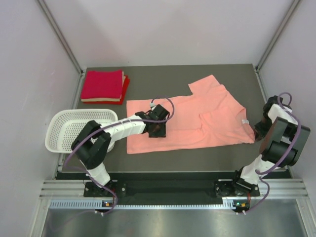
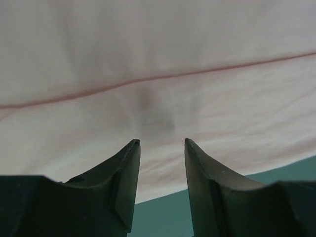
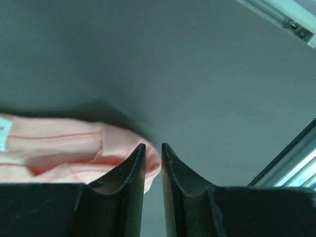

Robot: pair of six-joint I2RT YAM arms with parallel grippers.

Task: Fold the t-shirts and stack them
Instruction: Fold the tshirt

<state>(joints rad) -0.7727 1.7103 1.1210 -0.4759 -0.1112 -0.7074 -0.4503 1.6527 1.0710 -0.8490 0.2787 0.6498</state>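
- I am seeing the white basket (image 1: 61, 131) sitting at the far left, partly over the table's (image 1: 197, 159) left edge; the left arm's base joints are crossing in front of it.
- Behind the basket, a stack of folded red t-shirts (image 1: 102, 85) is lying at the back left corner of the table.
- The left gripper (image 1: 157, 131) is hanging over the lower left part of the salmon-pink t-shirt (image 1: 197, 116); in its wrist view the fingers (image 2: 129, 168) are standing clearly apart with nothing between them, and the pink cloth (image 2: 158, 59) is filling the view beyond the tips.
- The pink t-shirt is lying spread across the middle of the table, one sleeve pointing toward the back; its small white tag (image 1: 244, 121) is showing near the right edge.
- The right gripper (image 1: 257, 132) is sitting at the shirt's right edge; in its wrist view only a thin slit is showing between the jaws, with a bunched pink fold (image 3: 59, 148) right at the tips; I cannot tell whether it is pinching the cloth.
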